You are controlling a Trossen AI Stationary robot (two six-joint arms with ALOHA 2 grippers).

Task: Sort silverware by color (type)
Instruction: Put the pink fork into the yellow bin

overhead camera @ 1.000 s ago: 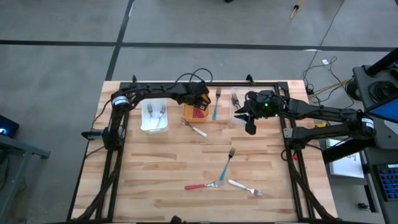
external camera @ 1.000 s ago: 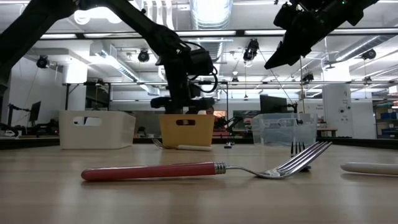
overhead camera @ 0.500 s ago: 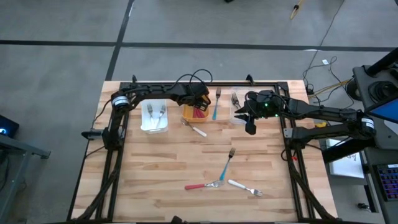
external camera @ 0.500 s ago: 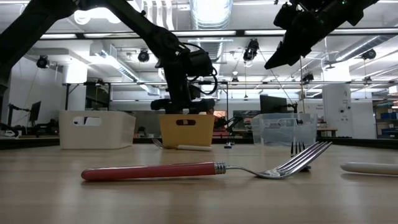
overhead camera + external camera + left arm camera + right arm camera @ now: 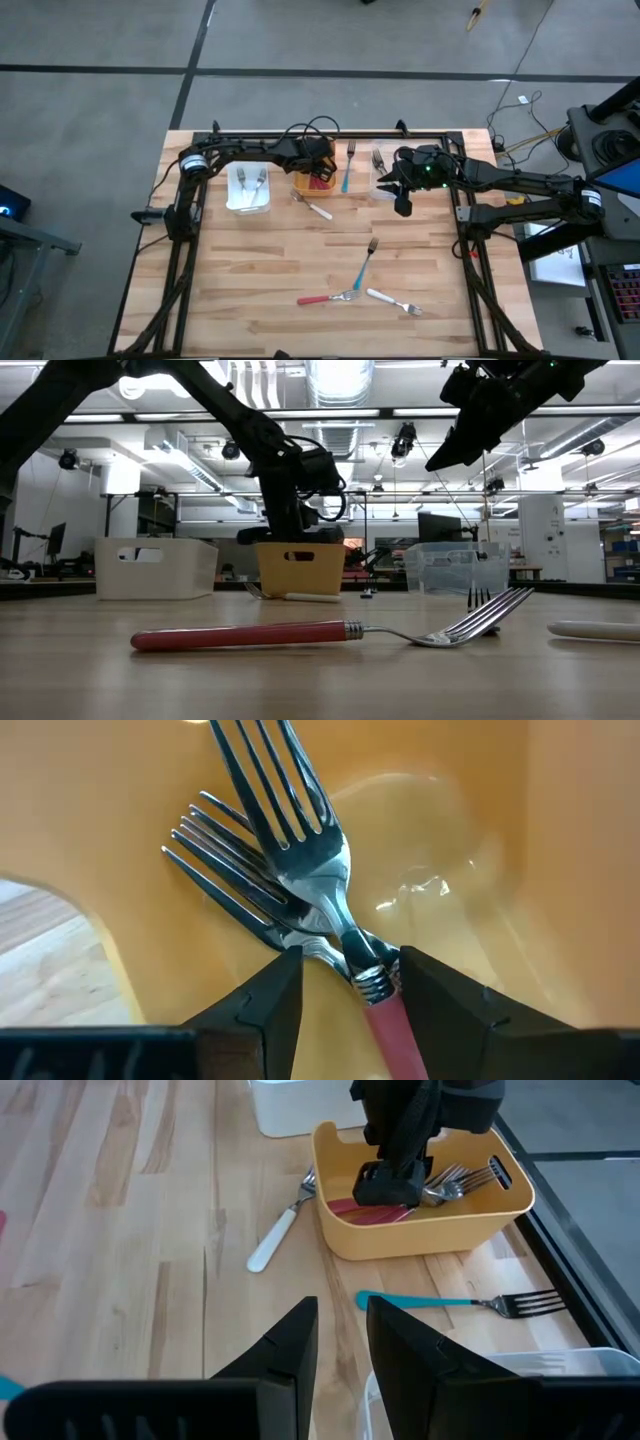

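Observation:
My left gripper (image 5: pixel 350 982) is open, down inside the orange bin (image 5: pixel 313 181). Its fingers stand on either side of the neck of a red-handled fork (image 5: pixel 385 1025), which lies on a second fork (image 5: pixel 235 870) on the bin floor. My right gripper (image 5: pixel 342 1342) is open and holds nothing. It hovers above the table by the clear bin (image 5: pixel 385 178). On the table lie a teal fork (image 5: pixel 347 166), a white-handled fork (image 5: pixel 316 207), another teal fork (image 5: pixel 365 262), a red fork (image 5: pixel 326 298) and a white one (image 5: pixel 393 300). My left gripper comes from above with one finger (image 5: pixel 425 985) close against the red fork's neck (image 5: pixel 370 978), just above the handle. I cannot tell whether it touches. The fork rests in the bin.
A white bin (image 5: pixel 248 188) with two utensils stands left of the orange one. A fork (image 5: pixel 378 160) lies in the clear bin. A dark frame rail (image 5: pixel 330 133) runs along the far edge. Open wood lies between the bins and the near forks.
My left gripper has shifted slightly toward the table's left and sunk a little lower into the orange bin. My right arm has kept still.

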